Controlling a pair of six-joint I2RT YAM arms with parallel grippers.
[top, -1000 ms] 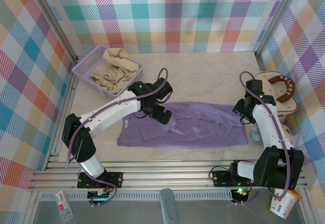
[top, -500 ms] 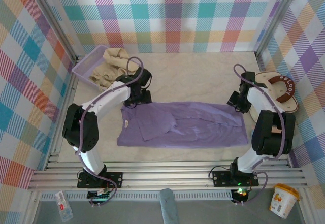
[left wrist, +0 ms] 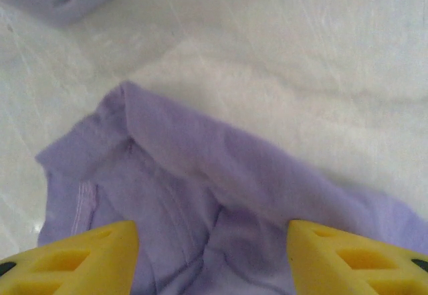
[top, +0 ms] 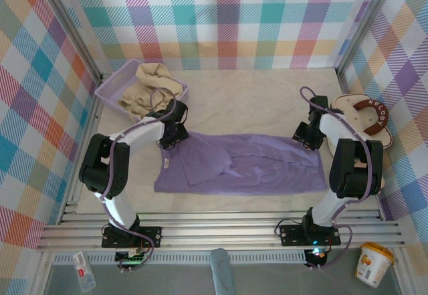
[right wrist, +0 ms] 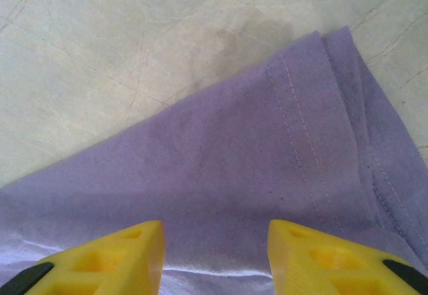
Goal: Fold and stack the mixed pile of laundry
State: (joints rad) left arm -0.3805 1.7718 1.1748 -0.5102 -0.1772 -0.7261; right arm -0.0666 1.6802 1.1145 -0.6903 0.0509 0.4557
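While soft lavender T-shirt (top: pixel 267 168) lies rumpled, left fingers (left wrist: pixel 87 258) parted over folds, right fingers (right wrist: pixel 114 258) parted over stitched hem

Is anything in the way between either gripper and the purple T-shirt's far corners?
Nothing visible. Bare purple T-shirt cloth lies directly beneath the left gripper and the right gripper, at its far corners.

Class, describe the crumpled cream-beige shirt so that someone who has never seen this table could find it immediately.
Start at the far left corner of the pale table, where a lavender plastic mesh basket sits. The crumpled cream-beige cloth shirt is heaped inside it, unlike the lavender-purple T-shirt, which lies spread flat mid-table.
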